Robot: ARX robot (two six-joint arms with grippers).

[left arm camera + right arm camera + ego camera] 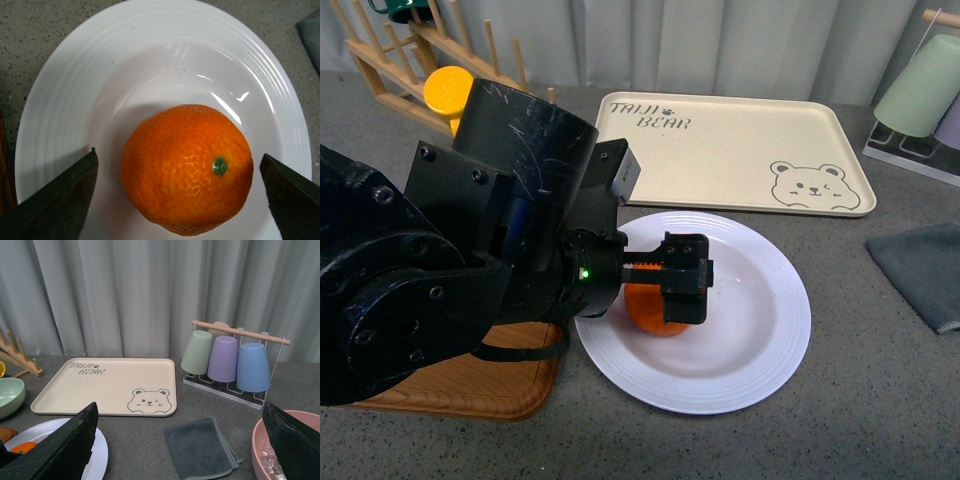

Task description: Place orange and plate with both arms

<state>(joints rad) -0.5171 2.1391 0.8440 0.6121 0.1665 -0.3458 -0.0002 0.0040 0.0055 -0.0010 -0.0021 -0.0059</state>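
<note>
- board (480, 385) of wood lies left of the plate (760, 380), its edge just beside the plate's rim and partly under the left arm.
- yellow mug (448, 90) stands well behind the plate, off to its left.
- left claw (682, 295) hangs over the left half of the plate. in its wrist view the claw (178, 153) is spread wide, with one finger (60, 200) on each side of the orange (187, 167) and a clear gap at both, so it grips nothing.
- orange (655, 315) rests in the well of the plate (65, 100), left of its middle, green stem mark facing up.
- plate sits flat on the grey table, white with a ridged rim.
- beige bear tray (740, 150) lies just behind the plate, apart from it.
- grey cloth (920, 270) lies to the right of the plate, well apart.
- green cup (925, 90) hangs upside down on a rack well behind and right of the plate.
- right claw (179, 406) shows only in its own wrist view, wide open and holding nothing. the plate's (100, 452) rim shows beside one finger (65, 450).
</note>
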